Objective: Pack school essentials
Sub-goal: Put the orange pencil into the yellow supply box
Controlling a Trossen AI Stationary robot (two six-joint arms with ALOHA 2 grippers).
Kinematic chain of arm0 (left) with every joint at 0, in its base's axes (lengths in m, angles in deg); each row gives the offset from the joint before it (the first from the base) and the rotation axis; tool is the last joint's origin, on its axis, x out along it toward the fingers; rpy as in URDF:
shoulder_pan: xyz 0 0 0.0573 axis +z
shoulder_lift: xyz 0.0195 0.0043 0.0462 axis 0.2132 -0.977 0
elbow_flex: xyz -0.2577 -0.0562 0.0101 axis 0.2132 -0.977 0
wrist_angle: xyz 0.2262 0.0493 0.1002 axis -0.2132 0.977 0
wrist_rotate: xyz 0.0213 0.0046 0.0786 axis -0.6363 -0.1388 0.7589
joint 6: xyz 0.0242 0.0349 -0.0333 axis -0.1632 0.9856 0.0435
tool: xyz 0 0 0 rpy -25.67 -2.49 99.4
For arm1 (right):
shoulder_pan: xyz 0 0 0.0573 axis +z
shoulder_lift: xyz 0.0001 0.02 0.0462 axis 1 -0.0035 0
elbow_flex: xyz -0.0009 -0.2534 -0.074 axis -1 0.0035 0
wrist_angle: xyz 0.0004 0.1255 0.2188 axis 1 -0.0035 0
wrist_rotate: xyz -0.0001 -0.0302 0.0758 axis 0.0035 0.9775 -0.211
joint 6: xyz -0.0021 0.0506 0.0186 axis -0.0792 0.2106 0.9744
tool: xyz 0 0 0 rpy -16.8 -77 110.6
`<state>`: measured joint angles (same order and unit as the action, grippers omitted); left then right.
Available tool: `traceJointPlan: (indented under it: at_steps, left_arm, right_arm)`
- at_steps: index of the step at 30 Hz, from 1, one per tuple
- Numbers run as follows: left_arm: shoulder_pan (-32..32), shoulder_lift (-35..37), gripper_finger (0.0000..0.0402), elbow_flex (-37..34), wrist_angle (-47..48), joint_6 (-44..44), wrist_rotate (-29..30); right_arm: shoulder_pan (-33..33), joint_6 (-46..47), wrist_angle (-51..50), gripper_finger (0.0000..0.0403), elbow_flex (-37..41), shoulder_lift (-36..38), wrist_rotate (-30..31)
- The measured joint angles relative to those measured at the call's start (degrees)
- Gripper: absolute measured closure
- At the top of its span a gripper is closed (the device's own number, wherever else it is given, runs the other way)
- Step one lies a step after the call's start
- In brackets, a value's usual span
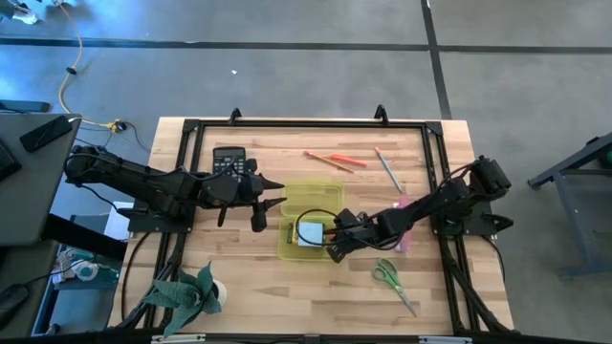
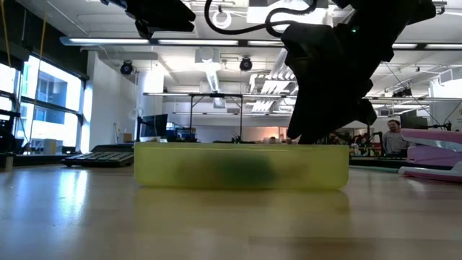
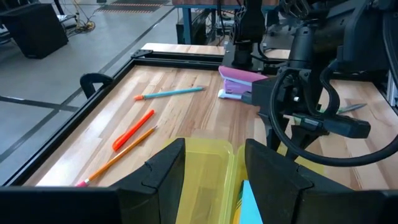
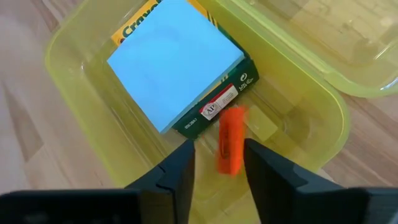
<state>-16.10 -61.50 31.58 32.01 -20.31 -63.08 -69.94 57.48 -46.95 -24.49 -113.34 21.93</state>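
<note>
The translucent yellow-green case [image 1: 308, 222] lies open mid-table, its lid [image 1: 311, 195] flat on the far side. Inside, the light blue sticky-note pad [image 4: 171, 59] rests on the yellow-green crayon box [image 4: 214, 111]. A small orange-red piece [image 4: 229, 148] shows blurred inside the case, just past my right gripper [image 4: 219, 169]. That gripper is open and hangs above the case's base [image 1: 335, 241]. My left gripper [image 3: 214, 174] is open too, raised at the case's left side [image 1: 271, 204], with the lid [image 3: 208, 155] below its fingers. Pens [image 1: 335, 160], pencil [image 1: 386, 169] and scissors [image 1: 392, 280] lie on the table.
A black calculator [image 1: 229, 161] sits far left. A pink stapler [image 1: 403, 239] lies right of the case, under the right arm. A green plush toy [image 1: 186, 291] sits at the near left corner. A black frame rail [image 1: 316, 124] runs around the tabletop. People show in the room behind.
</note>
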Motion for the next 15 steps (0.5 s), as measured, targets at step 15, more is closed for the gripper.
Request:
traceJointPlan:
  at_steps: [15]
  left_arm:
    - [0.0,0.0,0.0245,0.0,0.2,-1.1,0.0]
  right_arm:
    - [0.9,-6.3,0.0,0.0234,0.0,0.5,-0.9]
